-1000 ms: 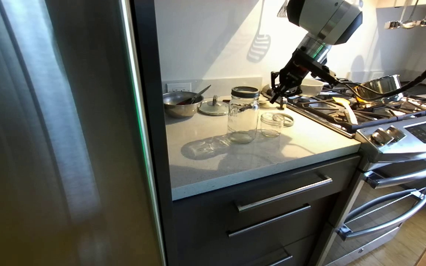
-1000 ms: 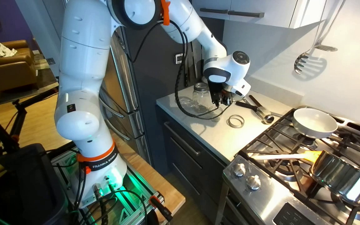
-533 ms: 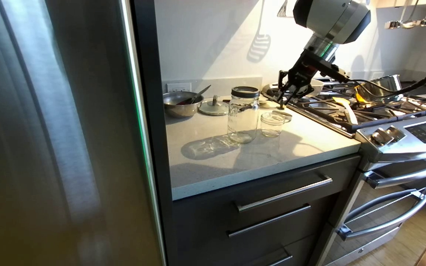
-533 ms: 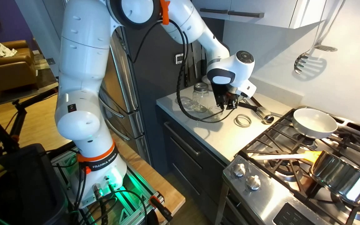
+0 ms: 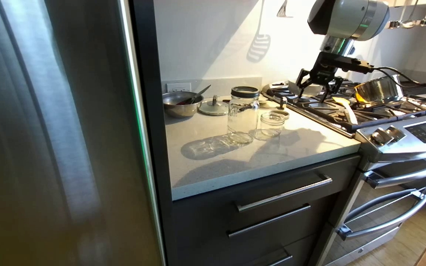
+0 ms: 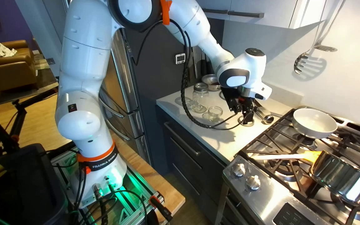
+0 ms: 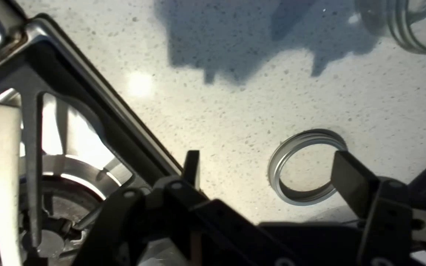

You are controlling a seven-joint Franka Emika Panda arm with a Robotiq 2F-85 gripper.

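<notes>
One thin, silvery metal ring [image 7: 310,136]

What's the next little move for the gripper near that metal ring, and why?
I'd probably shift the open gripper slightly sideways to centre it over the metal ring before lowering. In the wrist view, the ring lies on the counter nearer one finger, which appears to overlap its rim, so going straight down might strike it.

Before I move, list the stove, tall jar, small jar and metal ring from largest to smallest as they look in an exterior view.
In an exterior view:
1. Stove
2. Tall jar
Then, unsure: small jar and metal ring look alike in width, and the jaws partly hide the ring.
</notes>
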